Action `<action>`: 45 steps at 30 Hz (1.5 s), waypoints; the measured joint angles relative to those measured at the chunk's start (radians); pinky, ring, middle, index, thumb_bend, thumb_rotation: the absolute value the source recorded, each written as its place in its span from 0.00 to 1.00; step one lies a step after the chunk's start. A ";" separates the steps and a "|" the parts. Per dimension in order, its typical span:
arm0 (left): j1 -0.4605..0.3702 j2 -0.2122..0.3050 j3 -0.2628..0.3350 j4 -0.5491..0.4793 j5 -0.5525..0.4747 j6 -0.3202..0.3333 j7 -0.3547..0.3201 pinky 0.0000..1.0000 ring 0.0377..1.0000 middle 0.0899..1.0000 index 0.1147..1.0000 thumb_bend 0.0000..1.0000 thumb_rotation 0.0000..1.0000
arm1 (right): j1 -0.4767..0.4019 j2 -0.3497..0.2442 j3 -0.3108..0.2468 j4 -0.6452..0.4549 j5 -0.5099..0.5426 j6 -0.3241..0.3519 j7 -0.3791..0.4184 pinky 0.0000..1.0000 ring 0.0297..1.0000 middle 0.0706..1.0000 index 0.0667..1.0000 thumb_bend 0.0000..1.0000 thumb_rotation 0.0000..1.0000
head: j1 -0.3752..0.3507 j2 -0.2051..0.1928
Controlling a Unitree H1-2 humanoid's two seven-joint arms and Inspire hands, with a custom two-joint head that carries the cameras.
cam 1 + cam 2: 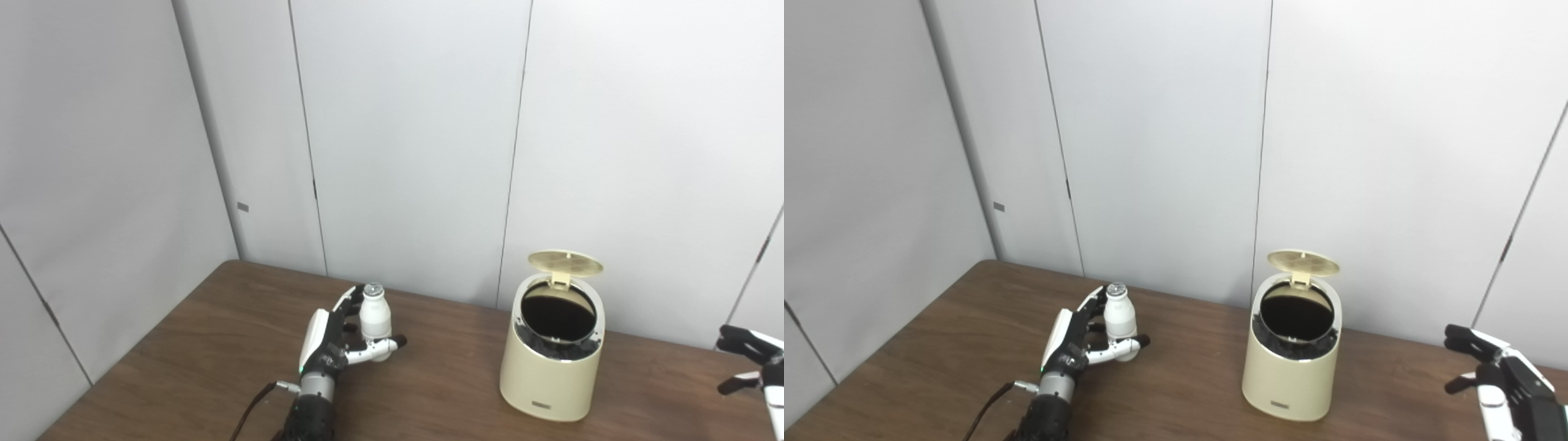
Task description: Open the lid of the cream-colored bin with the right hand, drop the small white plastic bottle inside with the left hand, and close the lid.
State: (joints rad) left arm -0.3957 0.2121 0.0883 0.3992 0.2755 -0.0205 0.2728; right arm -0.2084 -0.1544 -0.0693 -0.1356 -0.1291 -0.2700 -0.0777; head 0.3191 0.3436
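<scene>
Two hands are in view over a brown wooden table (184, 343). To the left, the left hand (334, 346) has its fingers (349, 300) curled behind a small white plastic bottle (375, 318) and its thumb (380, 349) crossing low in front, so the hand is clamped on the bottle. The bottle stands upright in that grasp, silver cap on top; whether its base touches the table cannot be told.

Well to the right of that hand stands the cream-colored bin (551, 367), upright on the table. Its round lid (565, 262) is swung up on the rear hinge and tilted back, leaving the dark mouth of the bin uncovered, with a black liner bunched around the inner rim.

Further right still, clear of the bin and apart from it, the right hand (1488, 361) sits at the picture's edge. Its fingers are spread apart and hold nothing, dark fingertips pointing back toward the bin.

Grey wall panels (404, 141) rise behind the table.
</scene>
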 measured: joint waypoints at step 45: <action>-0.030 -0.071 -0.064 -0.422 0.125 -0.328 0.090 0.99 0.70 0.45 0.39 0.52 0.00 | 0.006 0.084 0.007 -0.106 -0.056 0.232 -0.007 0.78 0.88 0.87 0.81 0.00 0.00 | -0.119 -0.009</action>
State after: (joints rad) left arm -0.4259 0.1415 0.0241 -0.0230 0.4003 -0.3488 0.3624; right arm -0.2021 -0.0707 -0.0622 -0.2419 -0.1849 -0.0382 -0.0844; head 0.1996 0.3344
